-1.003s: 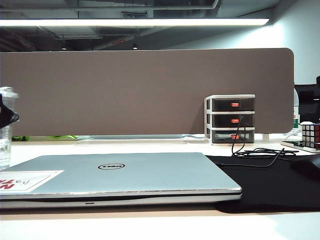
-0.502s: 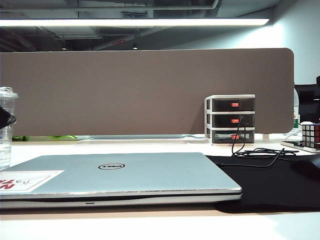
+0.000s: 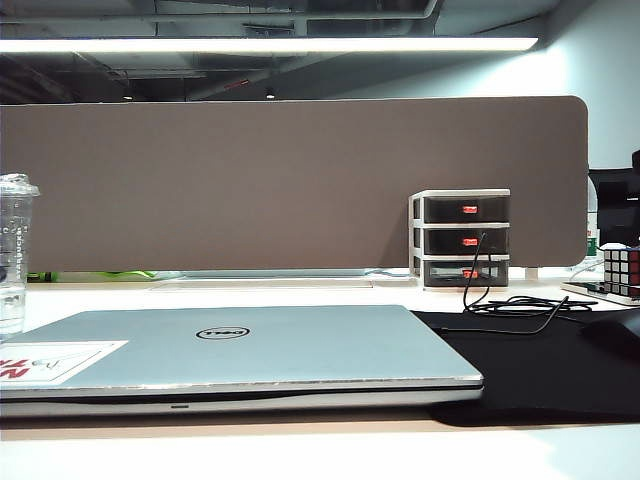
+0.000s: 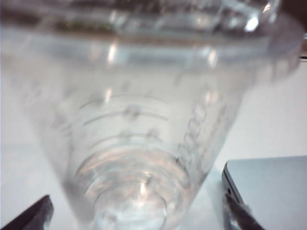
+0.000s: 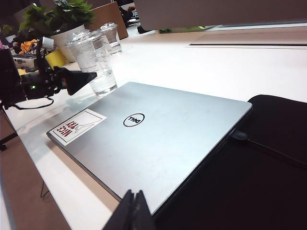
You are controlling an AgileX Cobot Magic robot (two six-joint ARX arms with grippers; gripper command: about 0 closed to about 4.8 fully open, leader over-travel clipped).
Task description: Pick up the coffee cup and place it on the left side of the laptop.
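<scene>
The coffee cup (image 3: 13, 250), tall, clear and lidded, stands upright on the white table at the far left, just beside the laptop (image 3: 235, 350), which lies closed with its round logo and white sticker up. In the left wrist view the coffee cup (image 4: 139, 120) fills the picture. My left gripper (image 4: 136, 213) is open, its fingertips (image 4: 36, 215) wide of the cup's base on both sides and touching nothing. The right wrist view shows the left gripper (image 5: 76, 79) next to the coffee cup (image 5: 96, 67) and the laptop (image 5: 153, 134). My right gripper (image 5: 132, 211) is shut and empty, near the laptop's front edge.
A black mat (image 3: 540, 370) lies right of the laptop with a cable (image 3: 500, 300) on it. A small drawer unit (image 3: 462, 238) and a puzzle cube (image 3: 620, 268) stand at the back right. A second clear cup (image 5: 111, 36) and a potted plant (image 5: 57, 17) are beyond the coffee cup.
The dark left gripper that was at the cup's side has drawn back out of the exterior view. The cup stays standing where it was. The right arm has not moved.
</scene>
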